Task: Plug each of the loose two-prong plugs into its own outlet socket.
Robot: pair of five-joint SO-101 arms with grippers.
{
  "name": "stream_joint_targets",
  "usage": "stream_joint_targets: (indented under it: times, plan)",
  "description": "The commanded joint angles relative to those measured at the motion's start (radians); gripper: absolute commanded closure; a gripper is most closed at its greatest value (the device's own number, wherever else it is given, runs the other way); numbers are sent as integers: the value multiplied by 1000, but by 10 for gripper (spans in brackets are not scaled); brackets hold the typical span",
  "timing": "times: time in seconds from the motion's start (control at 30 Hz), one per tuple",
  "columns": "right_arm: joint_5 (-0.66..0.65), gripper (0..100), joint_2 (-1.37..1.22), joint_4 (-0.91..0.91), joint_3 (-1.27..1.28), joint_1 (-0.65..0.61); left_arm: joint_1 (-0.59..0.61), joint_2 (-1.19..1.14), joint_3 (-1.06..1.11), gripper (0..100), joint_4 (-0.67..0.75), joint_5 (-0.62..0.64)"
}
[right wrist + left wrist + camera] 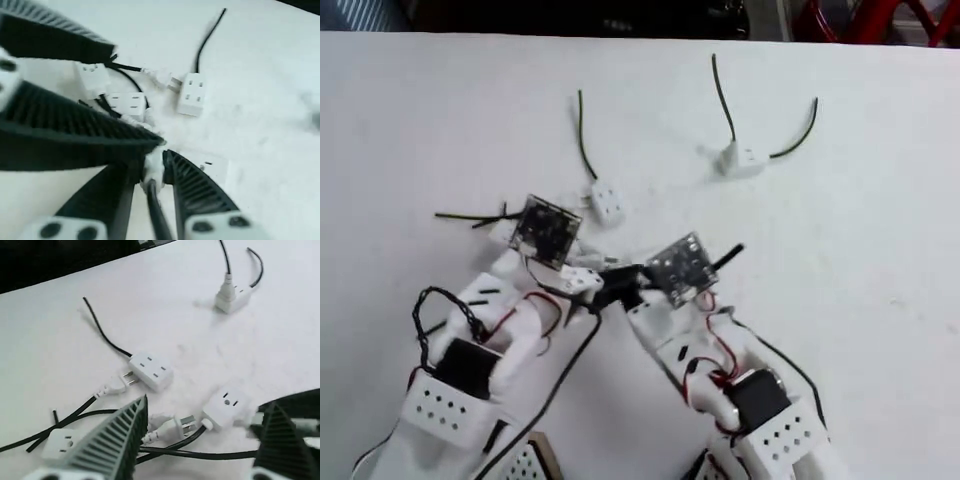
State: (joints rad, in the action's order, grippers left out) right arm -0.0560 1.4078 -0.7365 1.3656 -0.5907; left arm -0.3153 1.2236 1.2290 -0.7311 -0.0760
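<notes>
In the right wrist view my right gripper [152, 162] is shut on a white two-prong plug [153, 172] whose black cord runs back between the fingers. A white outlet block [212, 165] lies just beyond it. In the left wrist view my left gripper [209, 405] is open over that outlet block [227, 404], and a loose white plug [172, 427] lies beside it. Another plug [120, 385] rests with its prongs against a second outlet block [151, 371]. A far outlet block [236, 296] holds a plug [225, 292]. In the high view both grippers [575, 278] [620, 285] meet near the table's middle.
One more outlet block [62, 442] lies near my left finger, with black cords [200, 455] crossing beneath the gripper. The far outlet block [740, 160] and the second block [607, 200] sit on the white table [880, 250], with open room to the right.
</notes>
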Motion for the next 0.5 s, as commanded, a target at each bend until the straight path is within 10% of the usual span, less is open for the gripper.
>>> stream_joint_targets:
  times: [0.0, 0.47]
  plan:
    - [29, 981, 12, 51, -6, 116, 116, 12, -34, 649, -6, -26]
    - [308, 982, 10, 325, 43, 541, -19, -415, -325, 646, -132, -358]
